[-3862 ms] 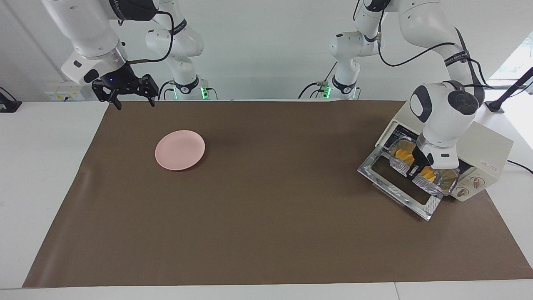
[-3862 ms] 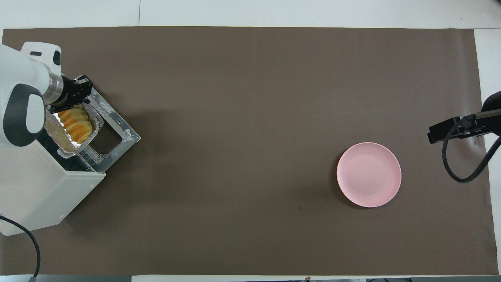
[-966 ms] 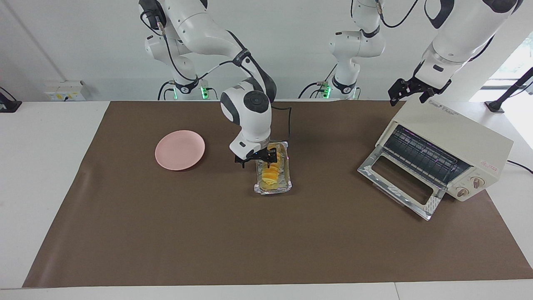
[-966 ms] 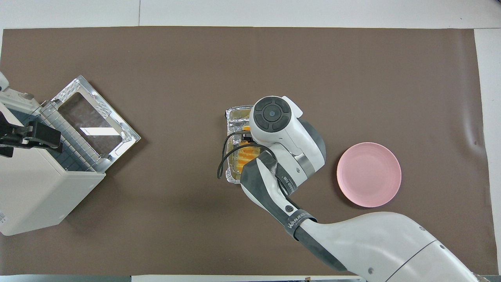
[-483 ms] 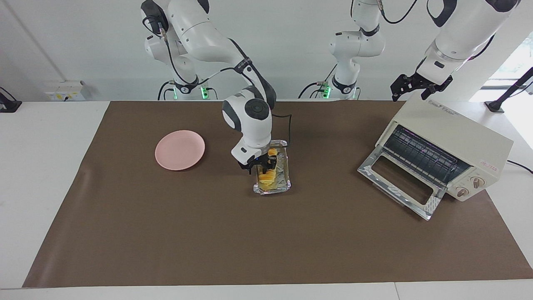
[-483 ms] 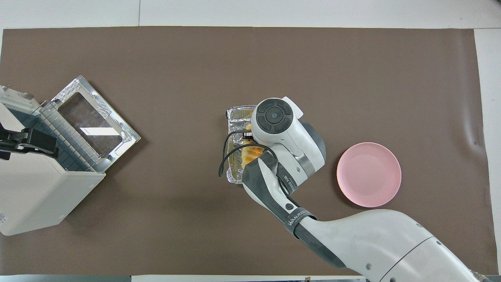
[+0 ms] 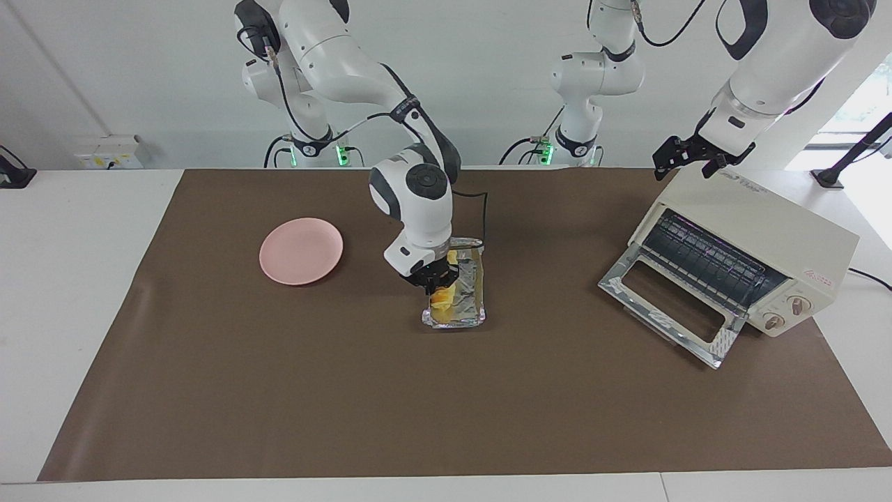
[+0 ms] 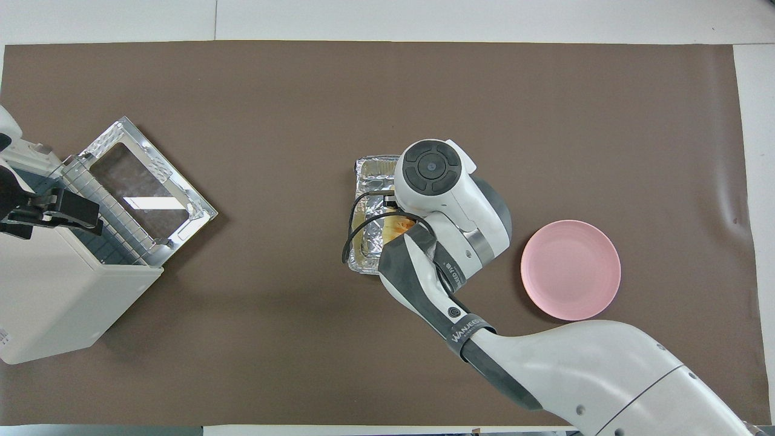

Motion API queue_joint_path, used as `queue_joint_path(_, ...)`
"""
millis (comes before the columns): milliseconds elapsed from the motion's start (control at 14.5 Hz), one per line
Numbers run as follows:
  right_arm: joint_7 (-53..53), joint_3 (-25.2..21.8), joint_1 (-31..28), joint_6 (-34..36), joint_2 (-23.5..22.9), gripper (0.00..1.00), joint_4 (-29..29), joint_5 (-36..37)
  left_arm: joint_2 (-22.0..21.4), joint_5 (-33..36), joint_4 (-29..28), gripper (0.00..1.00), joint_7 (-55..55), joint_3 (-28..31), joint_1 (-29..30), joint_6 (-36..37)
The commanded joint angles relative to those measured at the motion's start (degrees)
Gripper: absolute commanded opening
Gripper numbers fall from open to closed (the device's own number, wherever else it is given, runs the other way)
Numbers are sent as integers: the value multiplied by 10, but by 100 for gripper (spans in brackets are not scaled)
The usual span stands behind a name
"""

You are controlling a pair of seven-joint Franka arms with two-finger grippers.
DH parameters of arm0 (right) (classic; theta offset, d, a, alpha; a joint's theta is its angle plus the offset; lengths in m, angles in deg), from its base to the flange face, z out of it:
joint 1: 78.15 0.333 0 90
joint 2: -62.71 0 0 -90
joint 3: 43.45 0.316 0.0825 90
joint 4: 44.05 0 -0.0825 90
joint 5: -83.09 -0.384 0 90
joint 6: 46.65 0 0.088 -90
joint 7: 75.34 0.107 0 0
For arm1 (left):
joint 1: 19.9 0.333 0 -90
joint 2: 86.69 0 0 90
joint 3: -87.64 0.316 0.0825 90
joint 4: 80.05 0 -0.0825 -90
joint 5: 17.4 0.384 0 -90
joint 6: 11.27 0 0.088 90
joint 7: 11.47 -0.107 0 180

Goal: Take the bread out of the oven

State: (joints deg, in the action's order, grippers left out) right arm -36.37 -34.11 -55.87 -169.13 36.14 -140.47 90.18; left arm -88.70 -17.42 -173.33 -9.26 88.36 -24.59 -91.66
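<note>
The bread [image 7: 442, 301] lies in a crinkled foil tray [image 7: 471, 293] at the middle of the brown mat, out of the oven [image 7: 759, 223]. My right gripper [image 7: 433, 281] reaches down to the tray's edge and is shut on its foil rim. From overhead, the right wrist covers most of the loaf, leaving only a golden patch of bread [image 8: 401, 226] and the foil tray's end [image 8: 370, 171] showing. The oven [image 8: 54, 303] stands at the left arm's end of the table with its glass door [image 7: 662, 307] dropped open and its rack bare. My left gripper [image 7: 686, 162] hangs open over the oven's top edge.
A pink plate [image 7: 301, 250] sits on the mat toward the right arm's end of the table, beside the tray. The oven's open door [image 8: 142, 188] juts out onto the mat. A black cable loops off the right wrist beside the tray.
My right gripper has come down at the tray's edge and shut on its foil rim. The tray has skewed slightly under it. The left gripper has risen above the oven and opened.
</note>
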Motion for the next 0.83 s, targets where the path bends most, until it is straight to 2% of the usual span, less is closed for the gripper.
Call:
queue_joint_path(0, -55, 6, -41, 85, -1, 0, 78, 1, -5, -10, -3, 100, 1, -9, 18, -8)
queue_joint_path(138, -148, 6, -106, 122, -4, 0, 121, -13, -8, -10, -7, 100, -6, -8, 18, -8)
queue_joint_path(207, -205, 6, -139, 127, -7, 0, 125, -25, -8, -9, -5, 100, -1, -8, 14, -9)
queue_joint_path(483, -366, 6, -229, 58, -31, 0, 125, -32, -13, -9, -4, 100, 0, -8, 18, -8)
queue_joint_path(621, -415, 6, -268, 32, -63, 0, 129, -30, -13, -9, -4, 100, 0, -8, 19, -8)
queue_joint_path(759, -439, 5, -283, 2, -100, 0, 151, -27, -13, -9, -4, 100, 0, -8, 18, -8)
